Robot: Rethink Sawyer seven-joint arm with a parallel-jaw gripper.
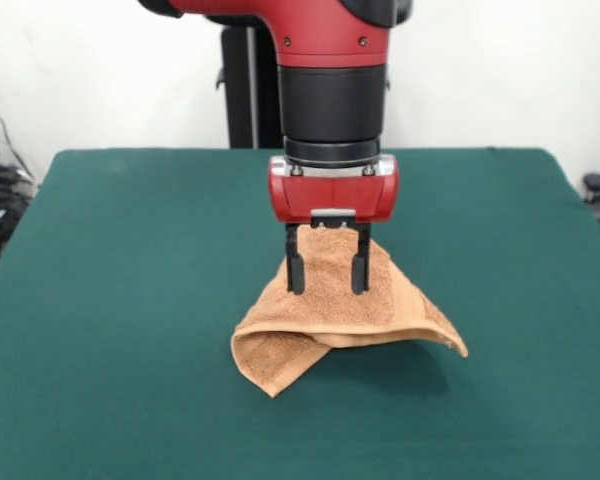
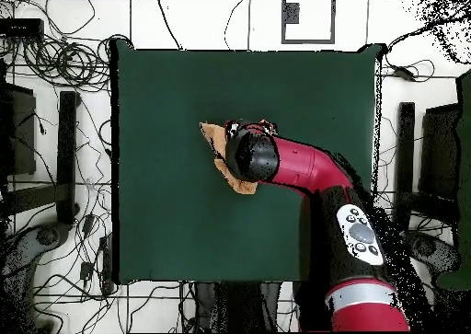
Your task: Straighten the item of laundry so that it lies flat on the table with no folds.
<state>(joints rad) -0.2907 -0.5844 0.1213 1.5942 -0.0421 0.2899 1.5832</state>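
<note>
Pincer (image 1: 327,273) stands directly over towel (image 1: 340,318), fingers apart astride its raised peak; folded cloth spreads below and mostly camera-left across the counter (image 1: 130,300).

The big table (image 2: 166,201) with a dark green cloth top fills the middle. A red and black robot arm (image 2: 308,169) reaches in from the bottom right. Its round black end covers most of the small orange-tan towel (image 2: 213,135), which peeks out near the table's middle.
</note>
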